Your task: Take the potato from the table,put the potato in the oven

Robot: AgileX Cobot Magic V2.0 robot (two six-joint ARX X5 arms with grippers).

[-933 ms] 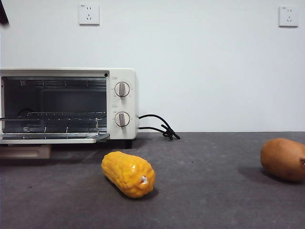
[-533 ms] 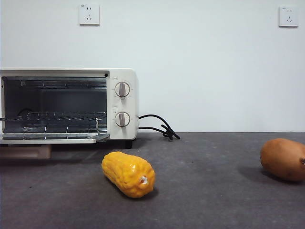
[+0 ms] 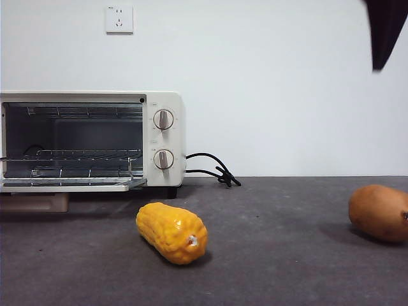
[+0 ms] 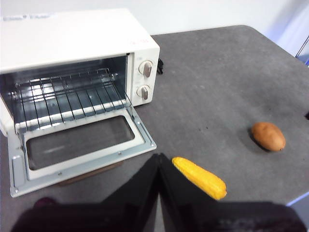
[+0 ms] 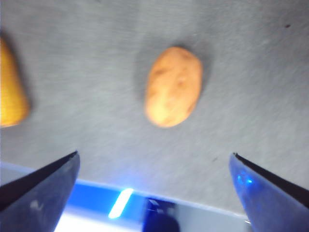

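The orange-brown potato (image 3: 380, 212) lies on the dark grey table (image 3: 287, 261) at the far right, apart from everything else. High above it my right gripper (image 5: 155, 153) hangs open with nothing between its jaws, and the potato (image 5: 173, 86) lies on the table beyond its tips. In the front view that arm is only a dark tip (image 3: 384, 32) at the top right corner. The cream-white oven (image 3: 173, 102) stands at the left, its door folded down and a wire rack inside. My left gripper (image 4: 158, 159) is shut and empty, held high in front of the oven (image 4: 72, 34).
A bright yellow corn cob (image 3: 172, 233) lies in front of the oven's knobs, between the oven and the potato (image 4: 268, 136). The oven's black cord (image 3: 213, 169) curls on the table behind its right side. A wall with a socket (image 3: 119, 19) backs the table.
A dark arm tip has come into the front view's top right corner, above the potato. The small dark tip at the top left has gone. Potato, corn and oven have not moved.
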